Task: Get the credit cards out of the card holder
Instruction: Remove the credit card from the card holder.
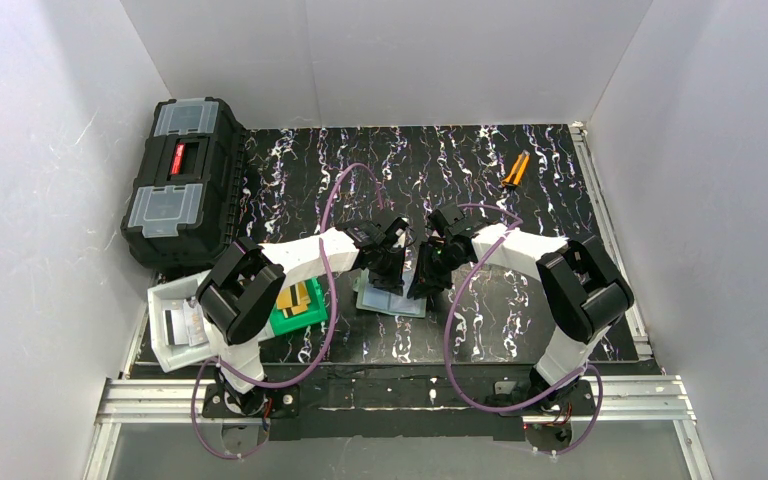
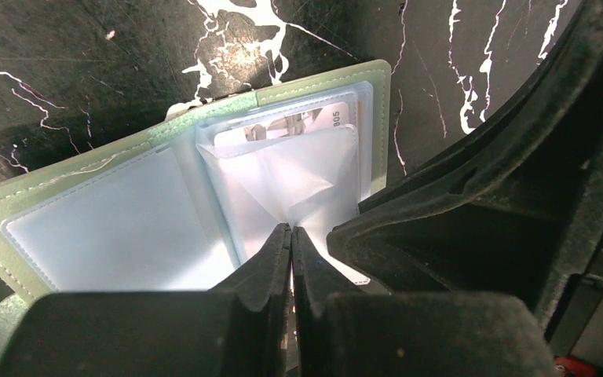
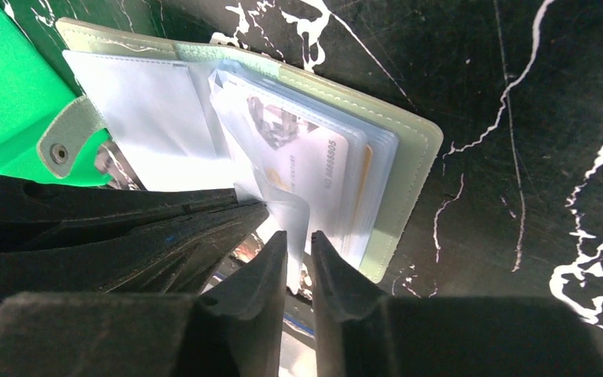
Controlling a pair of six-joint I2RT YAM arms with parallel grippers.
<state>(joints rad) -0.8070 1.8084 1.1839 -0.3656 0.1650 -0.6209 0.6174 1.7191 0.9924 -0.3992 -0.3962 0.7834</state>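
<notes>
Left pincer [image 2: 291, 232] pinches a glossy translucent sleeve [image 2: 306, 173] of the green card holder [image 2: 380, 118].

one card holder [image 2: 110, 228], one toolbox [image 1: 182, 180]

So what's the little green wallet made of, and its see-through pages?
The card holder cover looks like soft matte faux leather, maybe real: stitching runs along its edge. Its pages seem thin glossy clear plastic: they shine, crinkle and show a card through.
</notes>
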